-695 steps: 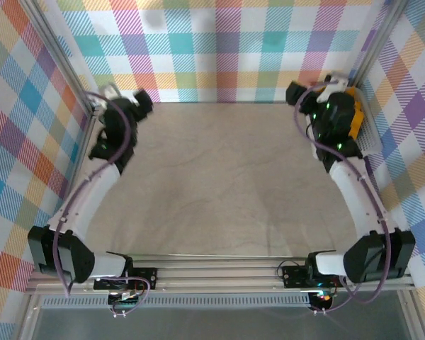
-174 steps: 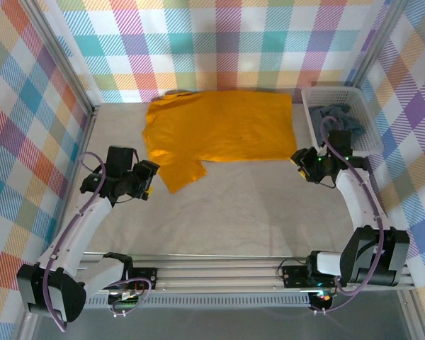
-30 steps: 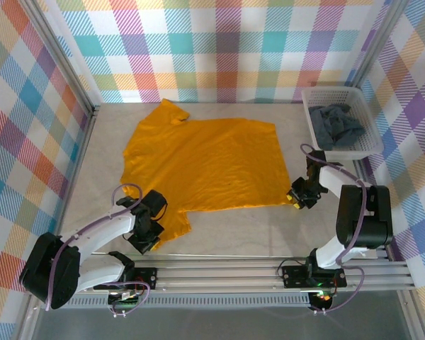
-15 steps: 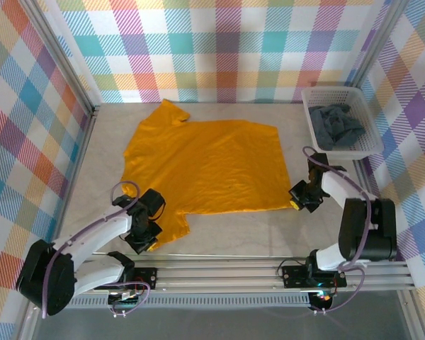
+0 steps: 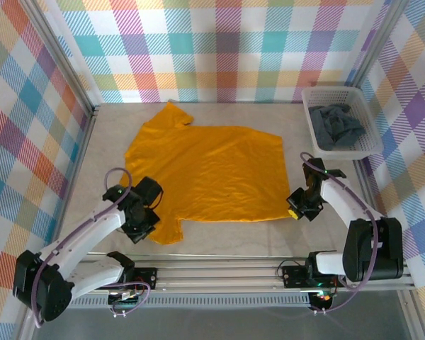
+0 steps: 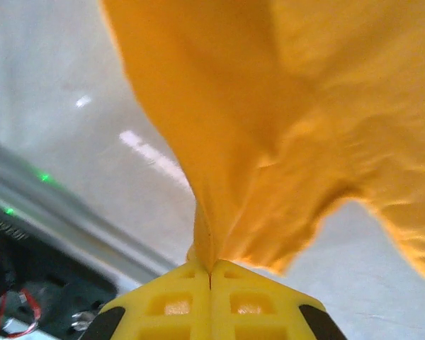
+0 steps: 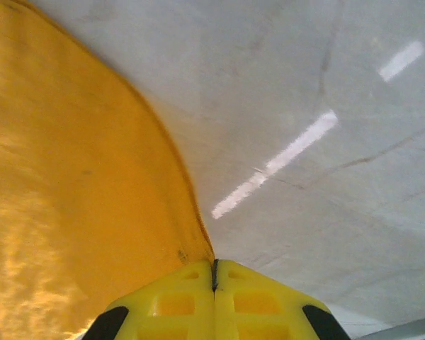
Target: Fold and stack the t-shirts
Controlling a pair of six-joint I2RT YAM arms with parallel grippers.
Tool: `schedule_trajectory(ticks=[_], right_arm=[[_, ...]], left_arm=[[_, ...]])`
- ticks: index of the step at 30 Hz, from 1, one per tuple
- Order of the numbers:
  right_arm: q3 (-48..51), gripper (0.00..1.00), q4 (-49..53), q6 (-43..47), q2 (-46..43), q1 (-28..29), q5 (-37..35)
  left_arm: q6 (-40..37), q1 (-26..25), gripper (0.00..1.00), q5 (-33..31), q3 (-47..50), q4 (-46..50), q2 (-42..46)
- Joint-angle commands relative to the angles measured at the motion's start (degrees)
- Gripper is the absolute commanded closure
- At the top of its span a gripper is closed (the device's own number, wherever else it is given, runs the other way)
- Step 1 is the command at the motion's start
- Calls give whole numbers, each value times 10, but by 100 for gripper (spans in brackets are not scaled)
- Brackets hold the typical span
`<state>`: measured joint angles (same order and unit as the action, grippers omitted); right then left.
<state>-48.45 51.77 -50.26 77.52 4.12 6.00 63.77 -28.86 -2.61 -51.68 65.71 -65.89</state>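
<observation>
The left gripper (image 5: 150, 227) is pinching the near sleeve of the mustard-orange t-shirt (image 5: 205, 170), its yellow fingertips pressed together with cloth rising out of the seam between them and spreading away ahead. The right gripper (image 5: 292, 210) is clamping the shirt's near hem corner, with fabric lying to its left and bare table (image 5: 234, 237) to its right. Beyond the right gripper, the slate-grey t-shirt (image 5: 336, 126) is sitting crumpled in the white lattice basket (image 5: 309, 117)

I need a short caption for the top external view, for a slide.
Left hand and right hand pinch the near edge of the orange t-shirt; grey t-shirt lies in the basket.
</observation>
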Motion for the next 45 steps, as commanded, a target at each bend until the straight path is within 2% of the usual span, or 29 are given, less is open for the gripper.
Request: schedule_trajectory(ticks=[1,8,17,26,32,45], right_arm=[[-42,100,10,13,27,2,-5],[-129,100,-5,16,108,1,2],[-215,100,-14,7,196,-2,-12],[-275,100,-13,-3,253,-12,-27],[-297,100,-9,-10,271,-16,-34],[-294,100,0,-28,242,-17,-47]], left_arm=[[-36,35,100,-24,-45,-39,-44],[-112,122,100,-7,-143,-103,-147],[-163,166,100,-15,-267,-125,-259],[-191,187,100,-33,-355,-126,-320],[-193,202,100,-34,-376,-130,-342],[-186,209,100,-71,-403,-73,-333]])
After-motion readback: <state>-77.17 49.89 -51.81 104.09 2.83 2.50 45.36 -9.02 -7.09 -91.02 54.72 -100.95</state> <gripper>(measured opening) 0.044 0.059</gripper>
